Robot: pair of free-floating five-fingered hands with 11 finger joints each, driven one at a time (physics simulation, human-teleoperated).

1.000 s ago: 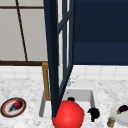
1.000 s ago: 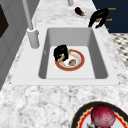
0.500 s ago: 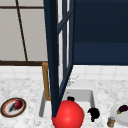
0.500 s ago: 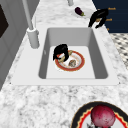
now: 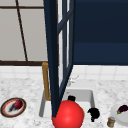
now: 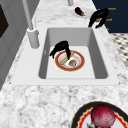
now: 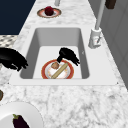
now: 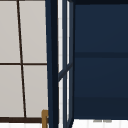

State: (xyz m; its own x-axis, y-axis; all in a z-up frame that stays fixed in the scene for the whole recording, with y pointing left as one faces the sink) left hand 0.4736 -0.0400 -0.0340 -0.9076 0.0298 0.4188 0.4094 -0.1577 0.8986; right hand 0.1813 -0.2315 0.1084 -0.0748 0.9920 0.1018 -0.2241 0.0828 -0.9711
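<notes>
My left hand [image 6: 61, 47] hangs in the sink [image 6: 100, 65] with its fingers drooping over an orange-rimmed plate [image 6: 79, 65]; a fingertip reaches the pale stick of food [image 6: 65, 58] beside a round brown piece [image 6: 72, 63]. The same hand [image 7: 68, 54] and plate [image 7: 45, 72] show from the right side, and the hand [image 5: 71, 98] is seen small from the front. My right hand [image 6: 98, 17] floats with relaxed fingers over the sink's front right corner, holding nothing; it shows as well in the front view [image 5: 93, 113] and the right side view [image 7: 12, 60].
A plate with a red onion [image 5: 17, 104] lies on the left counter. A white plate [image 7: 30, 110] with an eggplant [image 7: 19, 121] and a small jar [image 5: 110, 121] sit on the right. The faucet [image 6: 32, 37] stands behind the sink. An open dark cabinet door [image 5: 53, 62] and a red ball [image 5: 68, 115] block the front view.
</notes>
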